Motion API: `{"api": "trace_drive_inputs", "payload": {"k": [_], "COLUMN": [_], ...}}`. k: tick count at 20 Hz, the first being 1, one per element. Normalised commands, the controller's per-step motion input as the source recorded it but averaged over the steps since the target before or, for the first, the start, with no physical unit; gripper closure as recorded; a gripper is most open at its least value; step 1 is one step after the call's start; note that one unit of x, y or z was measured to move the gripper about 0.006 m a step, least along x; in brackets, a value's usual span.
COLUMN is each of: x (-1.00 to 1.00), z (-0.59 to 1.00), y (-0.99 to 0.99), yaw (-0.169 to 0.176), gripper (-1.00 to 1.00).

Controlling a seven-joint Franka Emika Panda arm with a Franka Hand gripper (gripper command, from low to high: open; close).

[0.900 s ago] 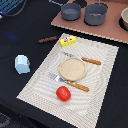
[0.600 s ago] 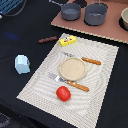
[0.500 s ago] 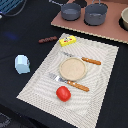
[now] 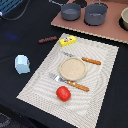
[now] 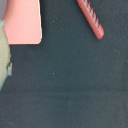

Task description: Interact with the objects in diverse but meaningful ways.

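Where dark cloth lies bare: beside the pale blue carton
Writing: unreadable on the yellow rectangular block
Fingers: out of view, grip unknowable

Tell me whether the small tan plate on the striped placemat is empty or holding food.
Empty: the small round tan plate shows a bare surface; the red tomato-like ball lies beside it.

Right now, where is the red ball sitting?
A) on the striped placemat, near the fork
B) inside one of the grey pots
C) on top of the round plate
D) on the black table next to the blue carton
A: the red ball lies on the striped placemat, just beside the fork and off the plate.
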Motion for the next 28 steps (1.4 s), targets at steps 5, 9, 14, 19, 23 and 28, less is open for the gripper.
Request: {"api": "trace_drive_inputs", "payload": {"k": [5, 9, 14, 19, 23, 28], "x": [0.03, 0.0, -0.05, -0.1, -0.16, -0.24], "z": [-0.44, -0.59, -0.68, -0.62, -0.47, -0.37], "y": [-0.21, -0.22, -0.24, -0.14, -0.11, -0.16], "yaw": [0.029, 0.038, 0.042, 0.123, 0.148, 0.12], "gripper": [-1.0, -1.0, -1.0, -1.0, -1.0, -1.0]}}
